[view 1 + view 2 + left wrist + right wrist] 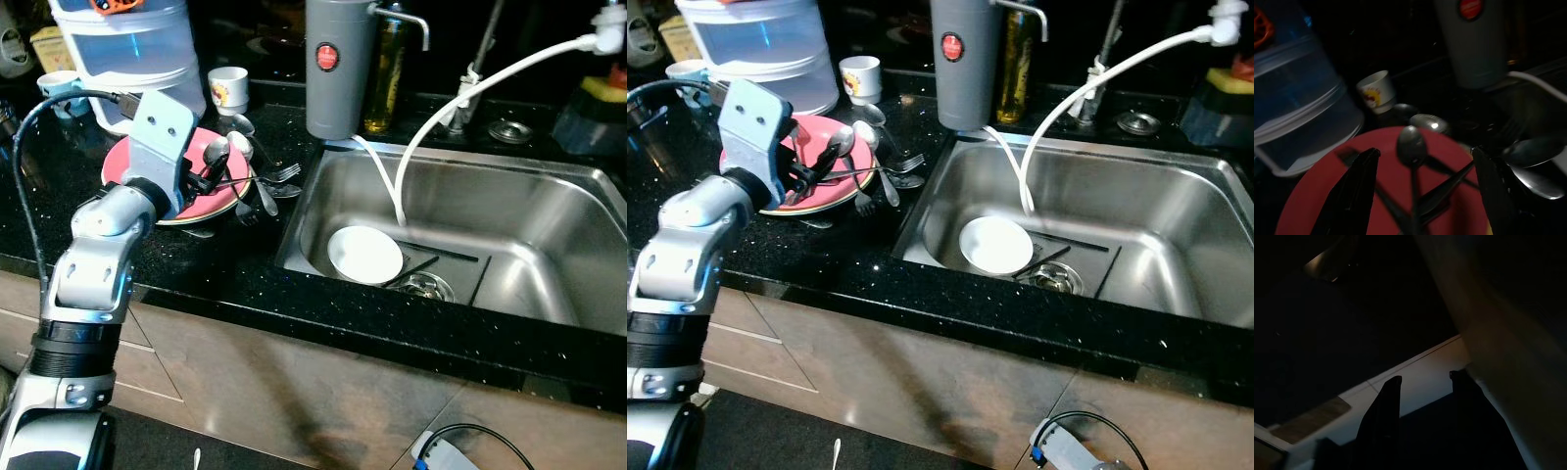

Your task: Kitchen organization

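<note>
Left wrist view puts a spoon (1411, 147) dead centre between our two black fingers (1354, 191), lying on the pink plate (1327, 196) w/ its bowl pointing away from us and its handle running back toward the wrist, crossed by a couple of other dark utensil handles. The left gripper (208, 181) hovers just above the plate w/ fingers spread wide, nothing clamped yet.

To do this pick well, we judge we should drop straight down so the fingers straddle the handle a bit behind the bowl, away from where the other handles cross it, then close slowly; grabbing at the crossing would likely drag a second utensil along or flip the plate's edge. Metal on a glazed plate will prob. slide, so a firm, square pinch matters.

Around the plate: more spoons and a fork (284, 173) spill off its rim onto the black bench (235, 264), a small printed cup (228, 88) stands behind, and a clear stacked container (132, 49) just beside it. Further right, the steel sink (549, 206) holds a white bowl (364, 255) near the drain, w/ a white hose (431, 117) hanging in – a likely drop spot, though we can't be sure.

Right gripper (1422, 382) hangs idle low in the dark, fingers apart.
</note>
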You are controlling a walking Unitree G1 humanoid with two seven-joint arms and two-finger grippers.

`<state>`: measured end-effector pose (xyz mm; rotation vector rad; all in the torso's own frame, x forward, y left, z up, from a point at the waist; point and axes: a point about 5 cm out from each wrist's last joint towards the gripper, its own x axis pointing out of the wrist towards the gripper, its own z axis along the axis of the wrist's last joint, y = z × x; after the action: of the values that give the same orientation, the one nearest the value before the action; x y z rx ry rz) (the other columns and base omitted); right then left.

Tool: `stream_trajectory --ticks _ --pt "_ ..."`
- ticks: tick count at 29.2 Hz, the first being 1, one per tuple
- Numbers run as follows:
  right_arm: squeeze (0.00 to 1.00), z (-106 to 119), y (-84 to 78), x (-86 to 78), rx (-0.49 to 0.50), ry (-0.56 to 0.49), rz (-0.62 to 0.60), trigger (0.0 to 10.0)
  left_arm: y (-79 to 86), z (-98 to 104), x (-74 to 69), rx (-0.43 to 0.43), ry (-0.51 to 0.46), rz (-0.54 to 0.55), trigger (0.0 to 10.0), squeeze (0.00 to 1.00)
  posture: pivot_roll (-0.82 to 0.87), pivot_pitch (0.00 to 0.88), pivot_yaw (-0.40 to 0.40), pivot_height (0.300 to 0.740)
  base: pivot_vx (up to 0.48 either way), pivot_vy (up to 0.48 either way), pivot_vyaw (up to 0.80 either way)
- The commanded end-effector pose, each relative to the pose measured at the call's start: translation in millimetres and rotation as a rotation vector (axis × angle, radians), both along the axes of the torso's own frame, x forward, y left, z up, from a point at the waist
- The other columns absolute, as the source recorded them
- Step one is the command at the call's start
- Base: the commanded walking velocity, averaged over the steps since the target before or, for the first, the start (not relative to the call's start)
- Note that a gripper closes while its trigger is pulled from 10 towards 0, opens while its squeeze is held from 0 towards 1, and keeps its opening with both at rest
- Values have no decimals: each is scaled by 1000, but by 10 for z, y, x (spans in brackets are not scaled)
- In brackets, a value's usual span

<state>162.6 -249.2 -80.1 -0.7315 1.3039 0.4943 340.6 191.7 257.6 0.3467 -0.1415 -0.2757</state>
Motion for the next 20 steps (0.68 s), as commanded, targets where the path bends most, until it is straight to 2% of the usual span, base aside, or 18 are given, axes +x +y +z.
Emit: stream_trajectory --ticks 1,4,8,13,14,20 --pt "0 4 -2 7 -10 5 35 10000 78 -16 -16 -2 16 22 10000 0 31 10 15 740 0 0 0" --pt "0 4 -38 1 -8 -63 -98 10000 267 -4 6 -28 31 97 10000 0 32 14 17 740 0 0 0" --pt "0 7 -48 7 -14 -85 -121 10000 368 -37 24 -66 70 138 10000 0 29 16 18 740 0 0 0" --pt "0 10 -51 14 -22 -88 -111 10000 370 -109 26 -127 131 137 10000 0 27 16 18 740 0 0 0" --pt "0 12 -49 19 -21 -91 -114 10000 371 -164 43 -169 159 131 10000 0 23 17 18 740 0 0 0" --pt "0 10 -50 17 -13 -106 -150 10000 420 -202 132 -227 176 135 10000 0 16 21 19 740 0 0 0"
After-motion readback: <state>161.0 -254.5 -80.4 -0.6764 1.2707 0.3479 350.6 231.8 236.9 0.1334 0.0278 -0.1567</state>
